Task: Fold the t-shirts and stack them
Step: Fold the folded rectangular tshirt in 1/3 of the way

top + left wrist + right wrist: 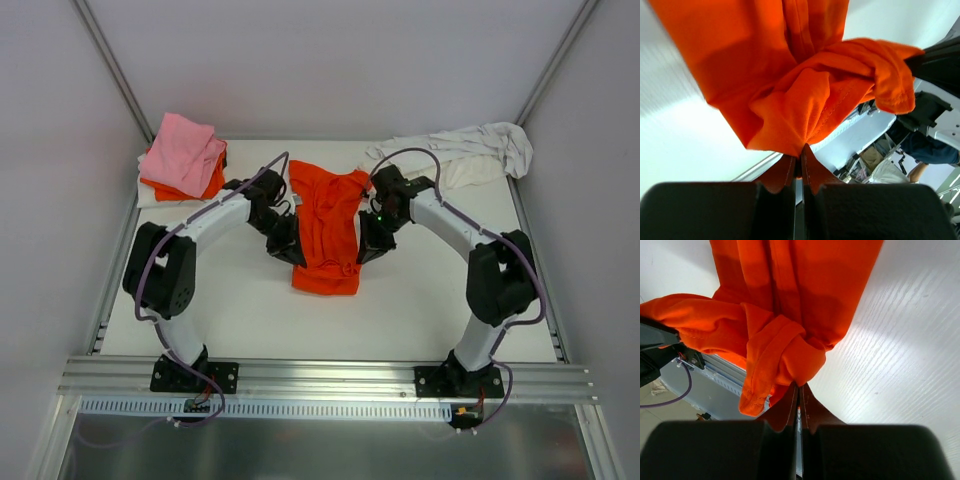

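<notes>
- Orange shirt (325, 225): lies in the middle of the table (420, 310), between the two arms. It runs as a long strip from far to near.
- The far end of this shirt is spread wider and wrinkled. The near end is drawn in and bunched.
- Left pincer (800, 159): fingers pressed together, gripping a fold of the orange shirt at its near left edge. In the left wrist view the cloth gathers into a point right at the fingertips.
- Right pincer (800, 392): fingers also pressed together, gripping the orange shirt at its near right edge. A rolled hem hangs just left of the tips in the right wrist view.
- The two pincers face each other across the shirt, one on each side, at about the same depth on the table.
- A bunched band of orange cloth runs from one pincer across to the other; both wrist views show it.
- I cannot tell how much of the near end is off the table.
- Pink shirt (185, 150): folded, far left corner of the table, on top of a pile.
- Second orange shirt (213, 181): under the pink one, its edge showing on the right and near sides.
- White shirt (470, 155): crumpled, unfolded, far right corner, well apart from the pincers.
</notes>
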Action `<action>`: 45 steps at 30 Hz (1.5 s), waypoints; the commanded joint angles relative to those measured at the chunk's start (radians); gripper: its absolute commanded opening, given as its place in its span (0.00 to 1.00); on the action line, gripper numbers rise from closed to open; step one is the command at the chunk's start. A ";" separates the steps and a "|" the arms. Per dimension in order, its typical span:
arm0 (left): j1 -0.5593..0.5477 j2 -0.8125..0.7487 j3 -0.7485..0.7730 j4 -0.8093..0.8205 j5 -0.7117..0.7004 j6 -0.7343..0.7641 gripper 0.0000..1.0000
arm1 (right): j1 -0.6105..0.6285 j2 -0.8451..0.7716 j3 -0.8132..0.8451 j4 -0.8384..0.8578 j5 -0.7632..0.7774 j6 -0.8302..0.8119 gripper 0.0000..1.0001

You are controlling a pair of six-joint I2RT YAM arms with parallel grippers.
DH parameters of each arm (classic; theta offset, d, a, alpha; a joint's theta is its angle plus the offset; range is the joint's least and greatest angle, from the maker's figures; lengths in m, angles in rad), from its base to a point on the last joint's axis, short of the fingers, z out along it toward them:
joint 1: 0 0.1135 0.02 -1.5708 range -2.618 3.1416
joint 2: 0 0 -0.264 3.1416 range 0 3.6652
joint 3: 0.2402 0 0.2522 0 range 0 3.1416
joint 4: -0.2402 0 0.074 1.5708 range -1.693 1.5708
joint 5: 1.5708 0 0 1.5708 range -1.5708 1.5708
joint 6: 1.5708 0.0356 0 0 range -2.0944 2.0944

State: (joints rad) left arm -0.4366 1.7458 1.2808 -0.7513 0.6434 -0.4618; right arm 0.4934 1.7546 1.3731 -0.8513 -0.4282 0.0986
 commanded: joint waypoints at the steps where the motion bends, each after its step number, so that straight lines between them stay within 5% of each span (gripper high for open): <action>1: 0.013 0.066 0.084 0.001 0.024 -0.009 0.00 | -0.024 0.045 0.067 -0.035 -0.024 -0.037 0.00; 10: 0.041 0.188 0.242 -0.033 0.013 0.005 0.01 | -0.052 0.186 0.237 -0.069 -0.056 -0.057 0.01; 12: 0.055 0.181 0.262 -0.030 -0.013 0.005 0.27 | -0.055 0.206 0.288 -0.072 -0.047 -0.065 0.17; 13: 0.062 0.163 0.249 -0.010 -0.045 -0.001 0.80 | -0.056 0.215 0.305 -0.068 -0.038 -0.065 0.48; 14: 0.070 0.141 0.233 0.019 -0.074 -0.029 0.98 | -0.067 0.215 0.328 -0.040 -0.026 -0.054 0.55; 16: 0.105 0.063 0.174 0.124 -0.137 -0.076 0.99 | -0.091 0.242 0.359 -0.015 -0.038 -0.039 0.66; 20: 0.142 0.023 0.152 0.199 -0.169 -0.095 0.99 | -0.121 0.342 0.555 -0.104 -0.047 -0.065 0.71; 25: 0.142 -0.051 0.092 0.274 -0.206 -0.090 0.99 | -0.145 0.338 0.572 -0.129 -0.056 -0.089 0.72; 30: 0.141 -0.095 0.051 0.299 -0.113 -0.025 0.99 | -0.150 0.208 0.428 -0.086 -0.041 -0.089 0.92; 36: 0.141 -0.049 0.098 0.153 -0.030 0.031 0.99 | -0.147 0.087 0.236 -0.054 -0.044 -0.086 0.93; 45: 0.136 -0.058 -0.131 0.127 0.111 0.055 0.94 | -0.118 -0.073 -0.092 0.093 -0.066 -0.005 0.92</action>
State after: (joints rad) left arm -0.2893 1.6943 1.2167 -0.5808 0.6762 -0.4503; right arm 0.3523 1.7344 1.3594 -0.8326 -0.4652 0.0517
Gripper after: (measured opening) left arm 0.945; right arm 0.920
